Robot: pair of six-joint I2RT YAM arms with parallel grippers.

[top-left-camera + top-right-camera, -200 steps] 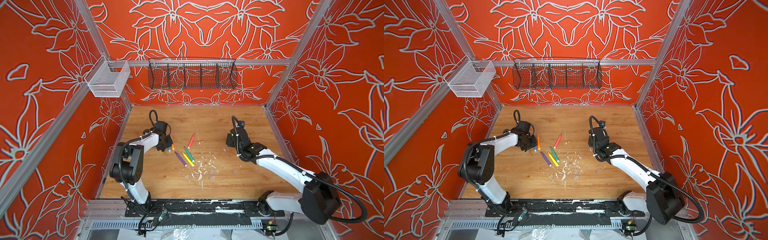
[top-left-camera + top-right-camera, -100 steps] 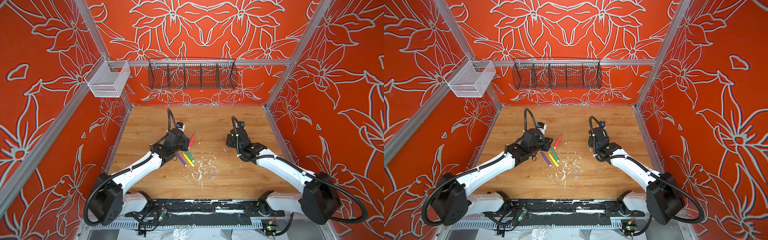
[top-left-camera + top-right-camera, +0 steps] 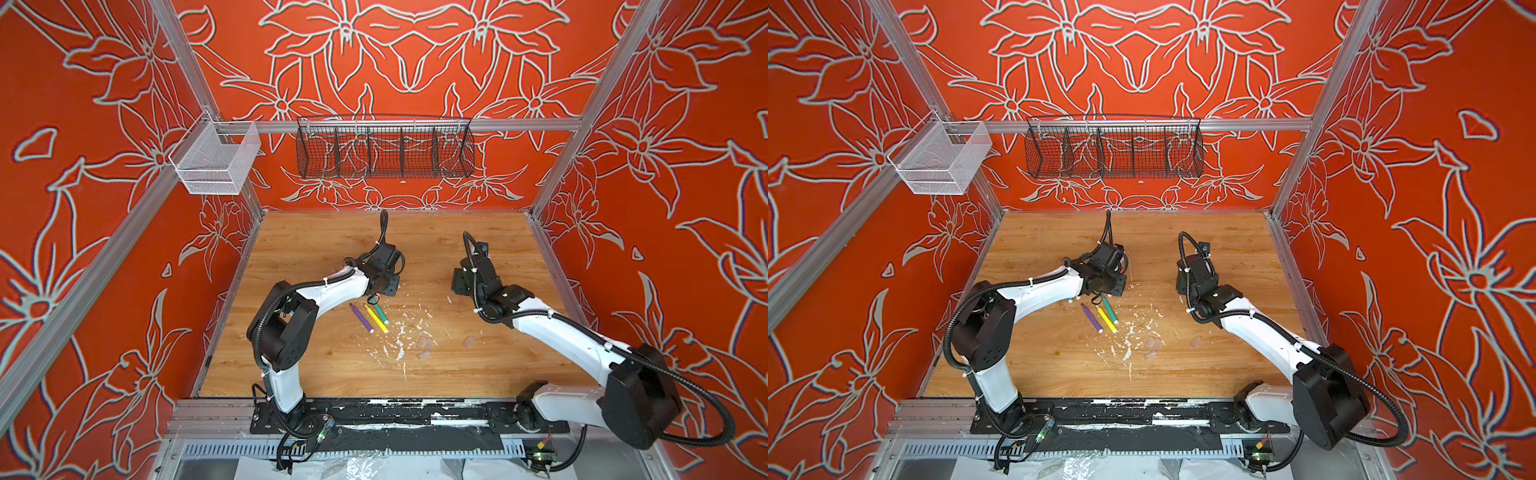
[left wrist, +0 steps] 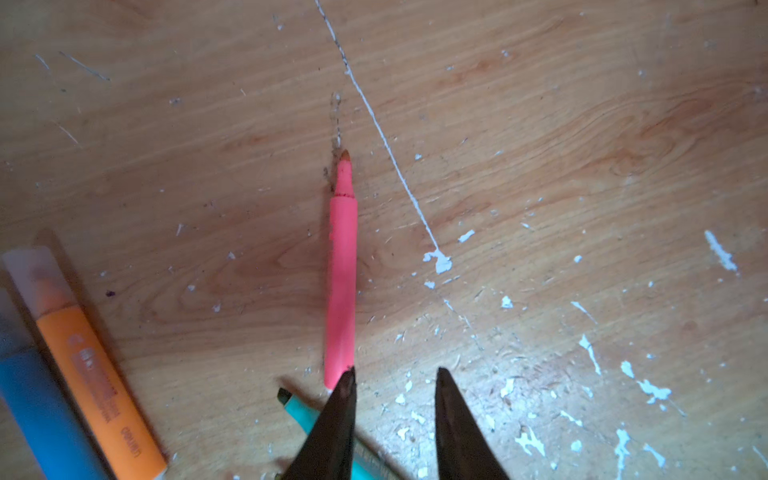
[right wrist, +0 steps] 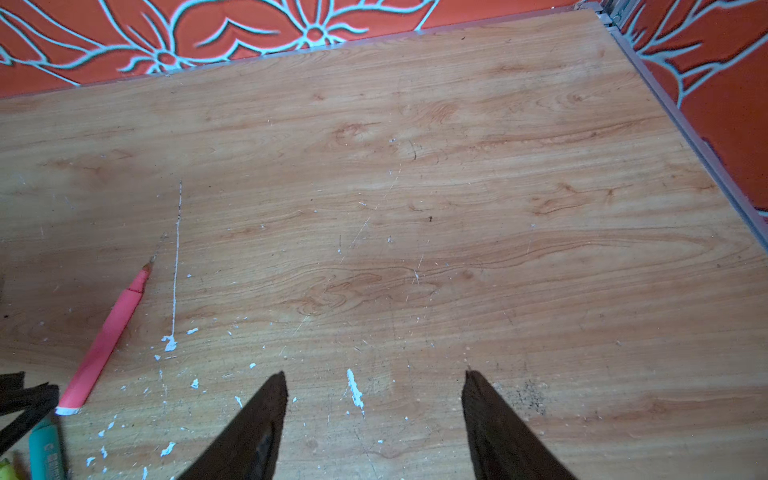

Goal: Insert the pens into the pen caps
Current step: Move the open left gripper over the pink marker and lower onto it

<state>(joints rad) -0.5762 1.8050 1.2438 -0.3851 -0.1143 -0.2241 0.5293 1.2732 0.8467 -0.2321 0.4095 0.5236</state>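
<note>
Pink plastic with a bare tip: the pink pen (image 4: 343, 282) lies uncapped on the wooden table (image 3: 316, 374), about midway between the left and right edges. The left gripper (image 4: 395, 386) hangs low at the pen's blunt end. Its fingers (image 4: 336, 424) stand slightly apart with nothing between them, and one fingertip sits right at that end, above the green pen (image 4: 299, 409). This looks like a line-up for a grip on the rear of the barrel, which would leave the tip free to enter a cap.

There are six pens. Four are uncapped: pink, green, and, in a top view, the purple pen (image 3: 361, 318) and the yellow pen (image 3: 376, 319), lying side by side next to the green one. The orange pen (image 4: 95, 374) and the blue pen (image 4: 29, 395) lie together toward the left edge, each wearing a clear cap, so they are probably finished and set aside.

The loose pen caps (image 3: 422, 344) number four, as far as can be made out. They lie nearer the near edge, three bunched together and one apart toward the right. That gives one cap for each bare pen.

The right gripper (image 5: 374, 382) hovers over bare wood toward the right edge, its fingers wide apart and holding nothing, likely waiting to fetch or steady a cap.

On the walls hang one black wire basket (image 3: 384, 151) and one white mesh basket (image 3: 214, 160).
</note>
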